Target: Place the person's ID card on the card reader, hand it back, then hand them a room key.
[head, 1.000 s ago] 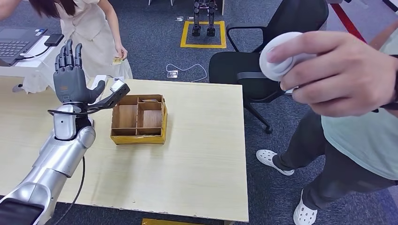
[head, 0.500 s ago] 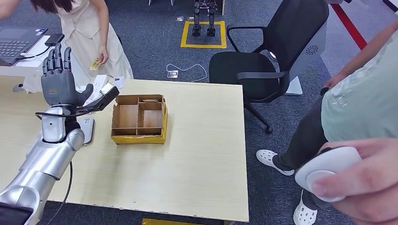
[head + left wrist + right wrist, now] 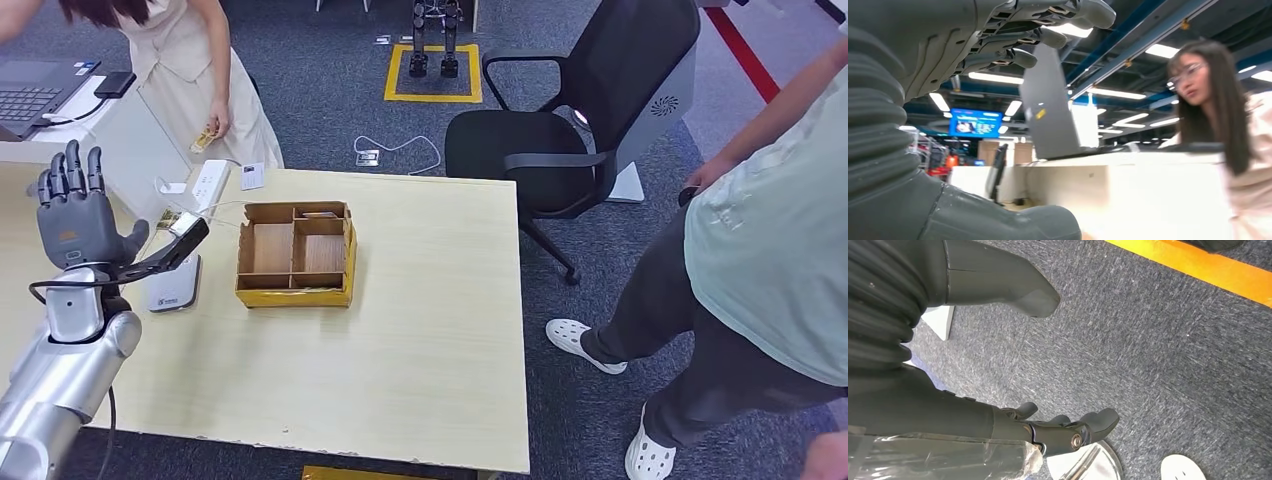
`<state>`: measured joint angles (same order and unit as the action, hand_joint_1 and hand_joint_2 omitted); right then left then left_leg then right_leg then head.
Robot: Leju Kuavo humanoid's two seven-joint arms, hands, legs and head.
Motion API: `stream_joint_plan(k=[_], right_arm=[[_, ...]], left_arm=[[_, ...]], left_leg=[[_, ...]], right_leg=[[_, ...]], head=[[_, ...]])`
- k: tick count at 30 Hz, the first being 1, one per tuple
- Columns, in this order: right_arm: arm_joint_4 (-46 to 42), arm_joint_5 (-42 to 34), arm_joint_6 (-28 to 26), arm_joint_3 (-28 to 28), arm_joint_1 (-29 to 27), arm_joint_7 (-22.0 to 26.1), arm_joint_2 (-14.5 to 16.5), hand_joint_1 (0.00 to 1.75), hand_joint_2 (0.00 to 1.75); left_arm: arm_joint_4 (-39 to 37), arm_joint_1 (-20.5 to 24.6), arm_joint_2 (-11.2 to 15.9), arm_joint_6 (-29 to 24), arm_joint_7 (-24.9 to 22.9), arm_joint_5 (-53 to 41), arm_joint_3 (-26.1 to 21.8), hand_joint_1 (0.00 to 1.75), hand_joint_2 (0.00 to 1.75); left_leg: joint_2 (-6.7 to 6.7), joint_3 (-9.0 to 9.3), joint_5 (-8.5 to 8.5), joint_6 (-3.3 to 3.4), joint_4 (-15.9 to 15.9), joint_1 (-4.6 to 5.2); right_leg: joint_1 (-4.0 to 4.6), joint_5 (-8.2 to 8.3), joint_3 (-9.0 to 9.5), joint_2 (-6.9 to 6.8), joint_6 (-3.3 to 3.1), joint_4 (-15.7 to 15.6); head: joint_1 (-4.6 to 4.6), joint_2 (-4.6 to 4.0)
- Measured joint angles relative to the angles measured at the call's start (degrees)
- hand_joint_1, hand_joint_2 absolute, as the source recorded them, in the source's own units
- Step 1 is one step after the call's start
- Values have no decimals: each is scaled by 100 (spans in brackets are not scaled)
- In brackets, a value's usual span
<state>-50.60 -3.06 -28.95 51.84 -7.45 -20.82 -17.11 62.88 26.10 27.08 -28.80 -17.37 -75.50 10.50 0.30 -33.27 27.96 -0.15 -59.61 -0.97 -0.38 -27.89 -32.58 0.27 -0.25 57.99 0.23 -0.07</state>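
Head view: we see left hand [image 3: 75, 215] raised, fingers spread, empty; card reader [image 3: 172, 285] on table [image 3: 420, 350] beside divided box [image 3: 295, 255]; person [image 3: 190, 70] holds card [image 3: 208, 137]. Left wrist: we see spread fingers [image 3: 1048, 37]. Right wrist: right hand [image 3: 1013, 360] spread, empty above carpet [image 3: 1158, 350].

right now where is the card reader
In the head view the card reader lies flat on the table's left part, beside the left wall of the divided box and just past the raised left hand.
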Motion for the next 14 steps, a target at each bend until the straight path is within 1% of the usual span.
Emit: stream_joint_plan(k=[7, 14], right_arm=[[-23, -7, -45, 14, -18, -12, -21, 0, 175], [-66, -3, -53, 17, -25, -14, -34, 0, 175]], left_arm=[[97, -437, 243, 3, -10, -45, -481, 0, 175], [202, -689, 299, 15, -12, -64, -741, 0, 175]], left_leg=[[-1, 0, 0, 0, 0, 1], [-2, 0, 0, 0, 0, 2]], right_leg=[[0, 0, 0, -1, 0, 0], [0, 0, 1, -2, 0, -1]], head=[[0, 1], [0, 0]])
